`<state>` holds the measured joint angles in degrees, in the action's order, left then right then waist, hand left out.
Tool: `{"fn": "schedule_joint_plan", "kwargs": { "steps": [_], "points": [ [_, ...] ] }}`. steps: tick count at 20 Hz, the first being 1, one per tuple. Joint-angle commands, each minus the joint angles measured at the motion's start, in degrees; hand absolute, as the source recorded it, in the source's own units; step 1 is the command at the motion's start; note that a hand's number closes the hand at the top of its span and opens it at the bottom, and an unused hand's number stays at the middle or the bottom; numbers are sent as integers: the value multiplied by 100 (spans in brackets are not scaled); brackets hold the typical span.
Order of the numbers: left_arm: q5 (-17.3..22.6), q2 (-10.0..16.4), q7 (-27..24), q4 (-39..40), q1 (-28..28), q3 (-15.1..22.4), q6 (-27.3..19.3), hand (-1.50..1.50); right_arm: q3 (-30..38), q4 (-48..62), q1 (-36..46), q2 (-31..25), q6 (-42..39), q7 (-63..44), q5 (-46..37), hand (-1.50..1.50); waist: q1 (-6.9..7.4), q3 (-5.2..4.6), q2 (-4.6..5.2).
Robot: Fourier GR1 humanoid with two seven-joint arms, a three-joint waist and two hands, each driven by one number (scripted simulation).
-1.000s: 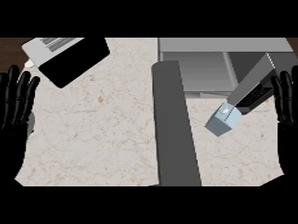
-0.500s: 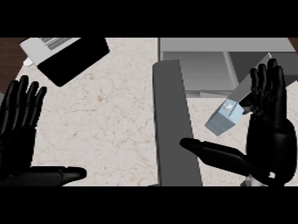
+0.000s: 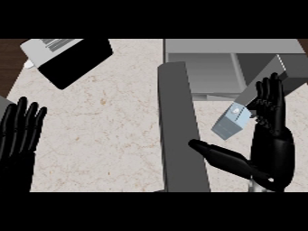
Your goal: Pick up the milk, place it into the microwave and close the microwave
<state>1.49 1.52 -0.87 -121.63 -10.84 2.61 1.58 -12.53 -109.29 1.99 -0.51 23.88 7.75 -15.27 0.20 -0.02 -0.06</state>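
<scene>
Beside right hand point(image 3: 272, 140), milk point(image 3: 230, 122), print illegible.

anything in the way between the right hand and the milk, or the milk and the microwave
Nothing visible. The open right hand is just beside the milk, thumb spread below it. The door stands open to the milk's left, so the way into the microwave looks free.

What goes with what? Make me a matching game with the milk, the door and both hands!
1 milk
2 door
3 left hand
4 right hand

A near the left edge, fingers straight
B standing open, mid-view
C on the counter, between door and right hand
D open, thumb spread, just right of the milk

Pairs: 1-C, 2-B, 3-A, 4-D
</scene>
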Motion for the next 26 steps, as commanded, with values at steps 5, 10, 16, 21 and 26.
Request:
{"fn": "schedule_joint_plan", "kwargs": {
  "steps": [5, 10, 16, 21, 26],
  "points": [
    [-396, -146, -117, -395, -503, 765, -326, -150, 641, 1248, 42, -44, -123, 986, 609, -150, 8, 5, 7],
    [-185, -93, 340, -778, -542, 585, -111, -150, 393, 2137, -119, 51, 344, 1772, 754, -150, 22, 7, 10],
    [-262, -48, -111, -785, -957, 638, 15, -150, 1164, 3122, -292, 49, -45, 2767, 1192, -150, 20, 5, 8],
    [-547, -149, -374, -954, -1453, 1181, -225, -150, 1454, 3400, -135, -89, -256, 2891, 1444, -150, 19, 3, 2],
    [-308, -84, -59, -772, -894, 723, -119, -150, 1820, 4331, -76, -240, -752, 3845, 1862, -150, 0, 4, 8]
  ]
}}
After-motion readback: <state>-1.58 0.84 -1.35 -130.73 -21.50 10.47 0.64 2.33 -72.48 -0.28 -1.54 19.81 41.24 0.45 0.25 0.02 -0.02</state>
